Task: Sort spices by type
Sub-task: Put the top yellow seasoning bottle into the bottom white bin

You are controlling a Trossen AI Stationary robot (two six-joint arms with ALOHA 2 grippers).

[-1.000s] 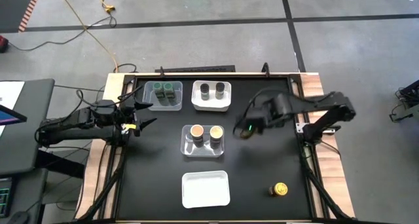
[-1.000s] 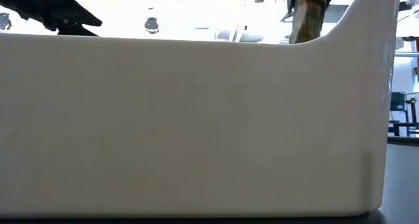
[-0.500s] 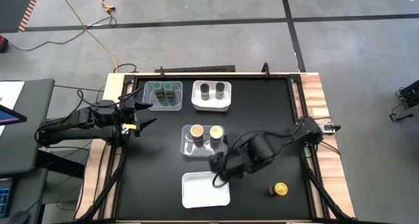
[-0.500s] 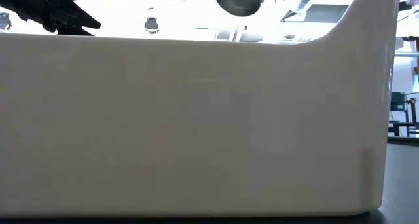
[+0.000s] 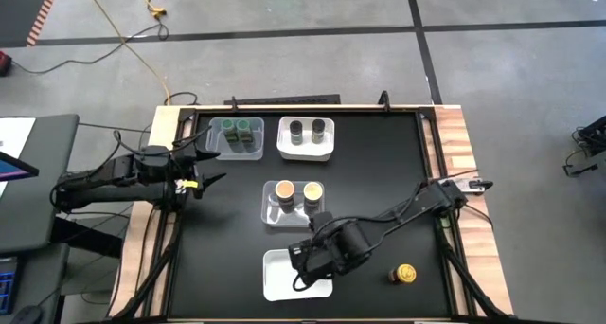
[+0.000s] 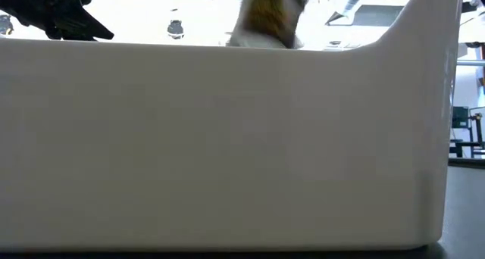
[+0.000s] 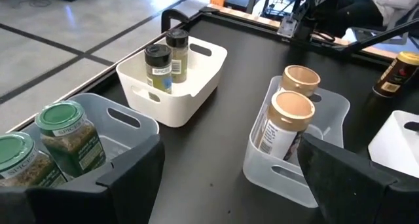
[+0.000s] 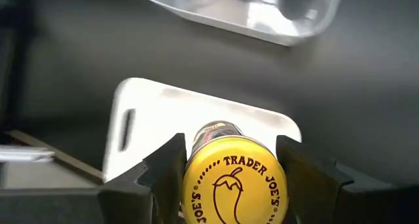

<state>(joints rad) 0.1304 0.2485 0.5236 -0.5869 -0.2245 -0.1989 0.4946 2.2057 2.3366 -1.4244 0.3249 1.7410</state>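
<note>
One yellow-lidded jar sits clamped between my right tool's fingers, hanging over the white tray at the near edge of the surface. My right arm reaches low across from the right side. The second yellow jar stands alone near the right corner. Farther on, two tan jars share a clear tray, then grey ones and green ones in the back trays. My left tool waits spread open at the left edge.

Three trays of paired jars — green-lidded jars, dark-lidded jars, tan-lidded jars.
</note>
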